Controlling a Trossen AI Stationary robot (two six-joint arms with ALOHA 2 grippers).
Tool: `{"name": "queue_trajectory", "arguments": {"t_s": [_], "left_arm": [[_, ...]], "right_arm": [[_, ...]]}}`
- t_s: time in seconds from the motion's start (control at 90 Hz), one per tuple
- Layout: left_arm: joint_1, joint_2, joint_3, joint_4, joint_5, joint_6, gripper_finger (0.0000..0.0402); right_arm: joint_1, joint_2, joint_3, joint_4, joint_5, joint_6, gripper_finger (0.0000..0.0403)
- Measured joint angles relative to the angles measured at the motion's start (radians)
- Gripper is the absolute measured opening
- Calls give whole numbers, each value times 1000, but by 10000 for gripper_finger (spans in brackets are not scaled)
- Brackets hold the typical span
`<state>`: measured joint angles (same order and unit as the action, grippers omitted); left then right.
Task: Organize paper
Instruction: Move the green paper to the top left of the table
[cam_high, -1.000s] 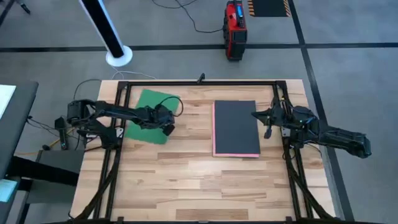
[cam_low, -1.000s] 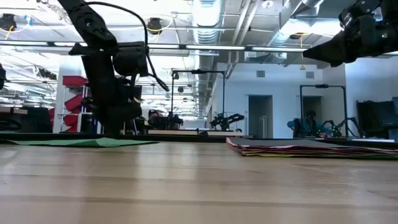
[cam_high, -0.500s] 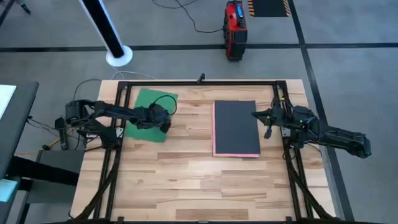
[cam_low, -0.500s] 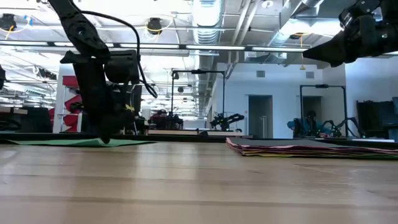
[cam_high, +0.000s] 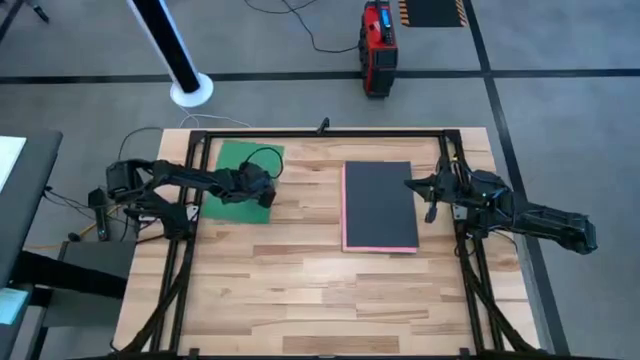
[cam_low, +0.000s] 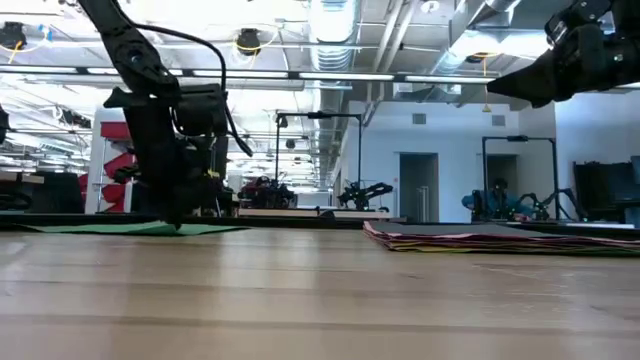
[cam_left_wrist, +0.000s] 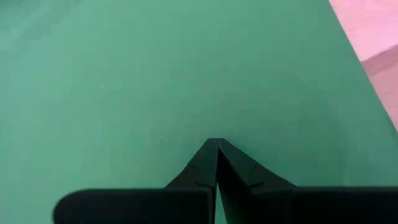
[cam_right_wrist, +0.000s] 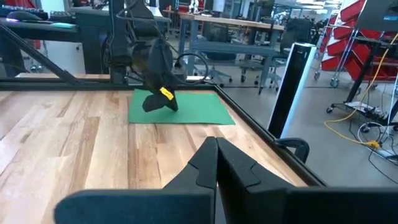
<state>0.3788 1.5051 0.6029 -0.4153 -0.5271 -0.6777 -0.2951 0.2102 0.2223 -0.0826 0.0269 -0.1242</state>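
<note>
A green sheet of paper (cam_high: 236, 182) lies flat at the table's far left, also seen in the low view (cam_low: 130, 229) and in the right wrist view (cam_right_wrist: 186, 107). My left gripper (cam_high: 263, 192) stands shut on it, near its right edge. At the middle right lies a stack of paper (cam_high: 380, 205), dark grey on top with a pink edge below it (cam_low: 500, 240). My right gripper (cam_high: 431, 190) hangs shut, high above the table (cam_low: 560, 70), to the right of the stack, touching nothing. My left gripper presses its shut fingertips (cam_left_wrist: 216, 144) down on the green sheet's top face (cam_left_wrist: 216, 127), close to the sheet's right edge. The fingers come from above, pointing down (cam_low: 178, 215). The sheet lies flat on the table under them.
A black metal frame (cam_high: 320, 133) runs along the table's far, left and right sides. Bare wooden tabletop (cam_high: 320, 290) stretches across the near half. Beyond the far edge stand a red box (cam_high: 377, 45) and a white pole base (cam_high: 190, 90).
My left gripper, staying shut and down on the green sheet, has moved toward the table's left and far edges. The sheet has slid with it and turned about, from lying askew to lying nearly square with the table's edges.
</note>
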Motion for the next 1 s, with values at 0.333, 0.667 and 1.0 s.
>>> {"name": "queue_trajectory", "arguments": {"t_s": [0.333, 0.667, 1.0], "left_arm": [[49, 2, -2, 85, 25, -12, 0], [49, 2, -2, 121, 44, 1, 0], [45, 1, -2, 115, 53, 57, 0]], "right_arm": [[0, 0, 0, 0, 0, 0, 0], [0, 0, 0, 0, 0, 1, 0], [0, 0, 0, 0, 0, 1, 0]]}}
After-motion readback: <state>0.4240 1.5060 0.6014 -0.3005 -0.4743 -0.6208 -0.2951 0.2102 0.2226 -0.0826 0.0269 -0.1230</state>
